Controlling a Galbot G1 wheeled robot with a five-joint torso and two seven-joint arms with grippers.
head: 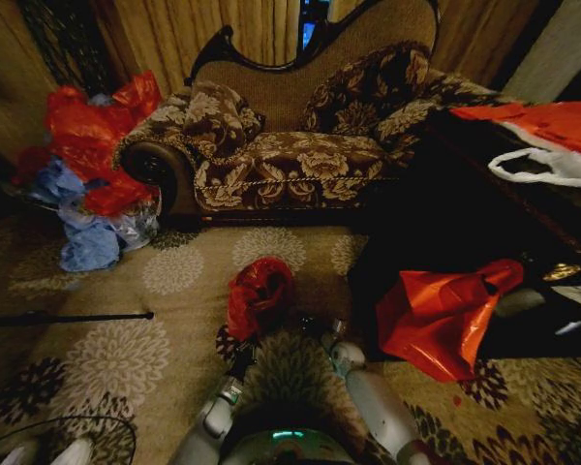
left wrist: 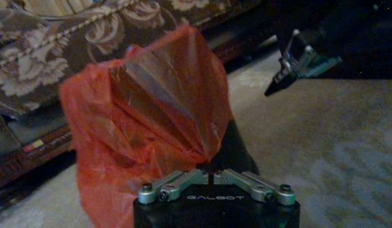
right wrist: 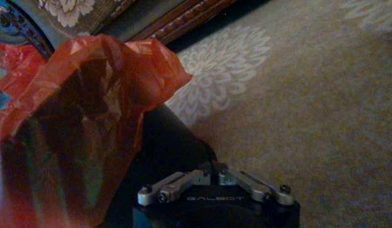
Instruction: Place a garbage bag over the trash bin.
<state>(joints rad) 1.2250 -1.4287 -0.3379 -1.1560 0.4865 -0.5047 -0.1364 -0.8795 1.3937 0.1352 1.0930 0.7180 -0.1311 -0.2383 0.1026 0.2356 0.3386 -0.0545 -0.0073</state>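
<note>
The thin, crinkly, glossy red plastic garbage bag (head: pixel 259 295) stands bunched up on the patterned floral carpet (head: pixel 165 358) in front of the robot, draped over the small matte black cylindrical trash bin (right wrist: pixel 170 142), whose dark side shows beside the plastic in both wrist views. The left gripper (left wrist: pixel 212 173) sits at the bag's lower edge with its fingers closed together, pinching a fold of the red film against the bin's wall. The right gripper (right wrist: pixel 214 172) is close on the bin's other side, fingers drawn together, though whether they hold any plastic cannot be told. Behind the bag runs the brown floral upholstered sofa (head: pixel 300 145). A heap of red and blue plastic bags (head: pixel 92 174) lies at the sofa's left end, and a larger red-orange bag with a handle hole (head: pixel 445 315) sits to the right.
</note>
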